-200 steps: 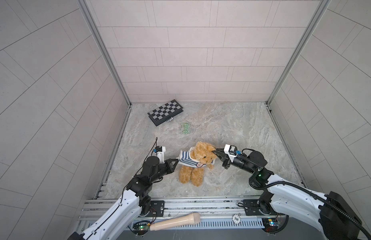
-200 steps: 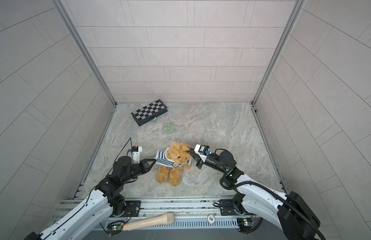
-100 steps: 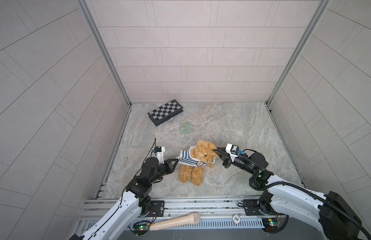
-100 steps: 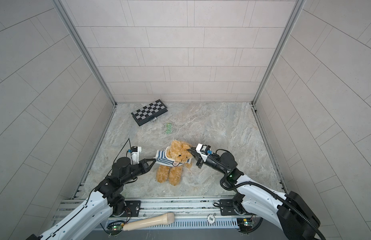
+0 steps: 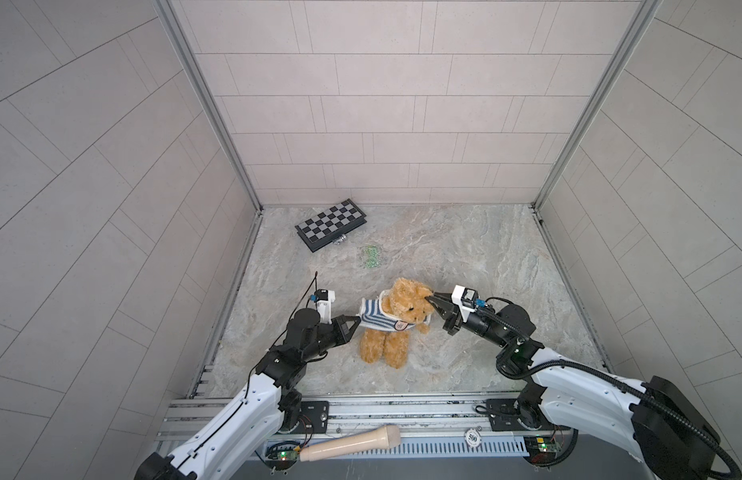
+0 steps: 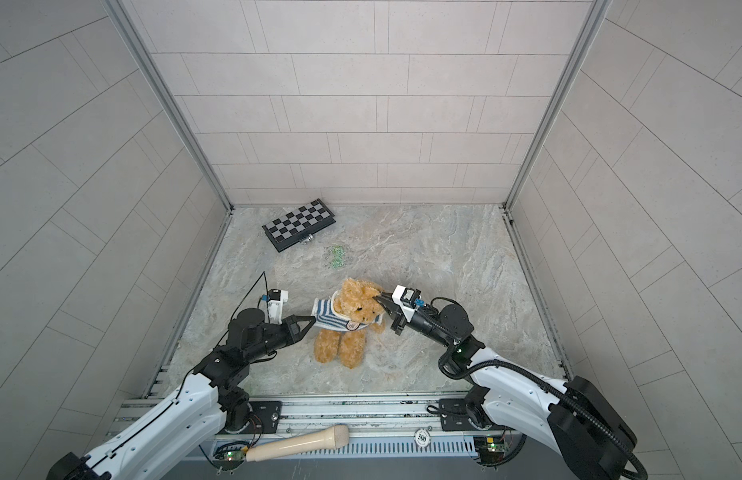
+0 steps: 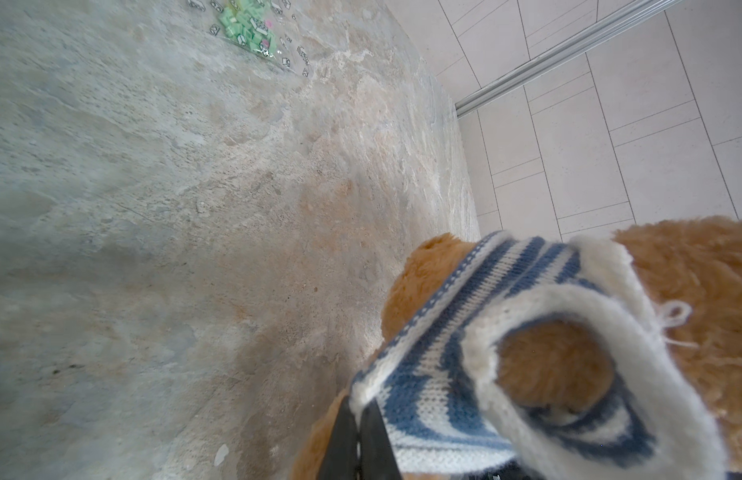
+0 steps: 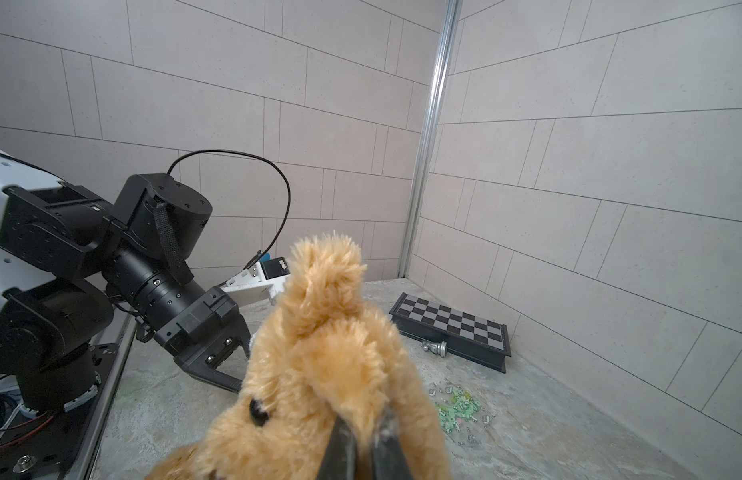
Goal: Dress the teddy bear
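since a second ago the right gripper (image 5: 431, 298) has edged upward, raising the head of the teddy bear (image 5: 404, 305) slightly. its fingers pinch an ear. the left gripper (image 5: 356, 321) is clamped on the striped sweater (image 5: 375, 316), stretched sideways. the bear sits on the table (image 5: 465, 257), between both arms.

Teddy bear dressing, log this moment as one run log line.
left tool: shut on striped sweater edge | right tool: shut on teddy bear head | dressing: head through collar, chest covered
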